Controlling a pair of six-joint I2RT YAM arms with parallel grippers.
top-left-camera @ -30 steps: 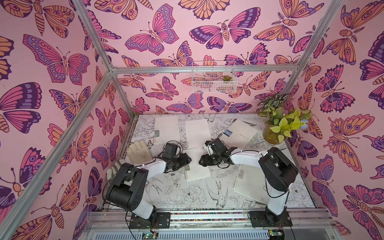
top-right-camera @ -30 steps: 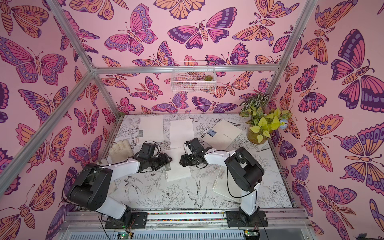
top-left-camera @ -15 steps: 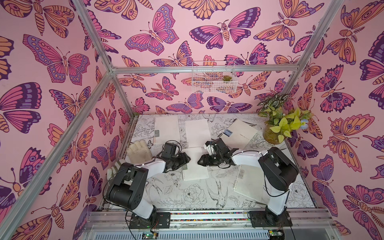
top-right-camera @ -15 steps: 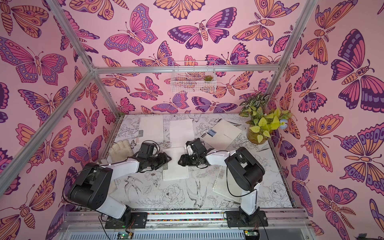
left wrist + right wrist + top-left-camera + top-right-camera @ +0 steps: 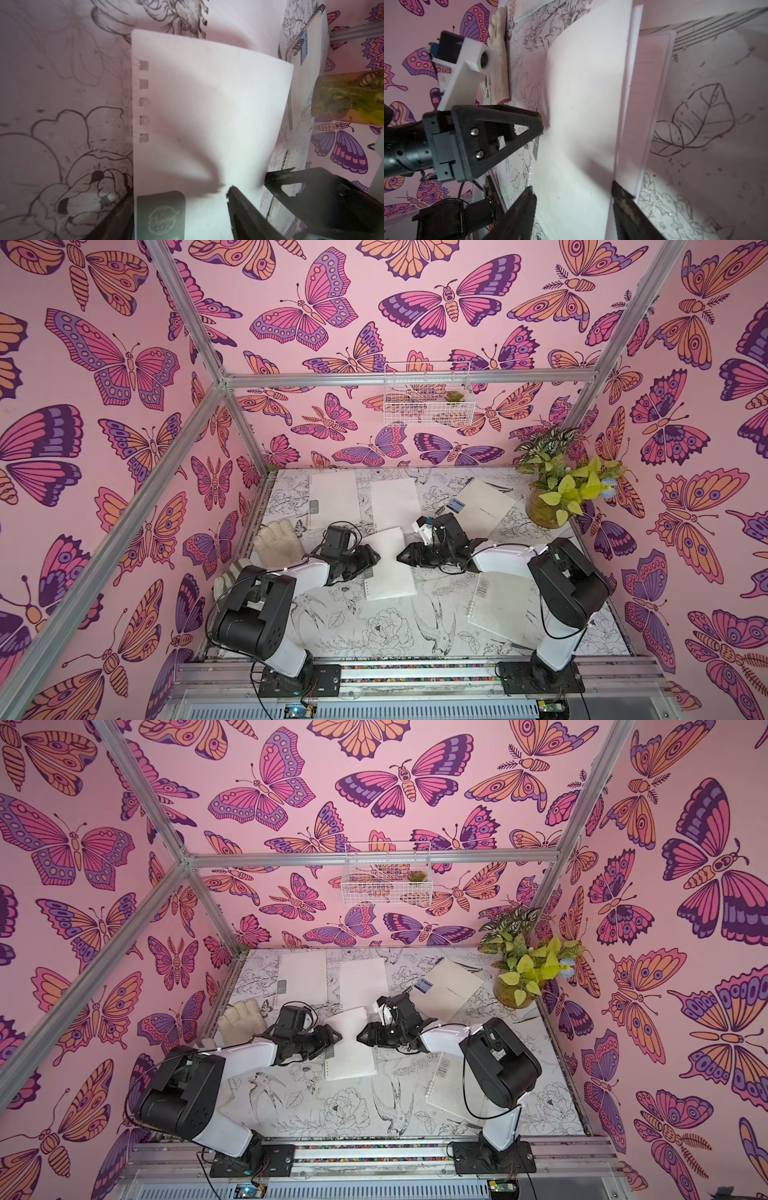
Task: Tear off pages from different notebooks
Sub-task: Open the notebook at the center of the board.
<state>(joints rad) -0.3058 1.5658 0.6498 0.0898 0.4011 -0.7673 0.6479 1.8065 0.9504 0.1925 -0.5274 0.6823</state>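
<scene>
A notebook with a grey-green label lies mid-table. Its top page curls up, its punched holes clear in the left wrist view. My left gripper is open and low over the label edge, one finger on the sheet. From the opposite side my right gripper is open. Its fingers straddle the raised page, with lined sheets beneath. A loose page lies at the back. More notebooks lie far left, far right with a blue label, and near right.
A white work glove lies left of my left arm. A potted plant stands in the far right corner. A wire basket hangs on the back wall. Aluminium frame posts border the table.
My right gripper has risen a little at the middle notebook's edge and its jaws have narrowed around the lifted page. The left gripper has barely moved.
</scene>
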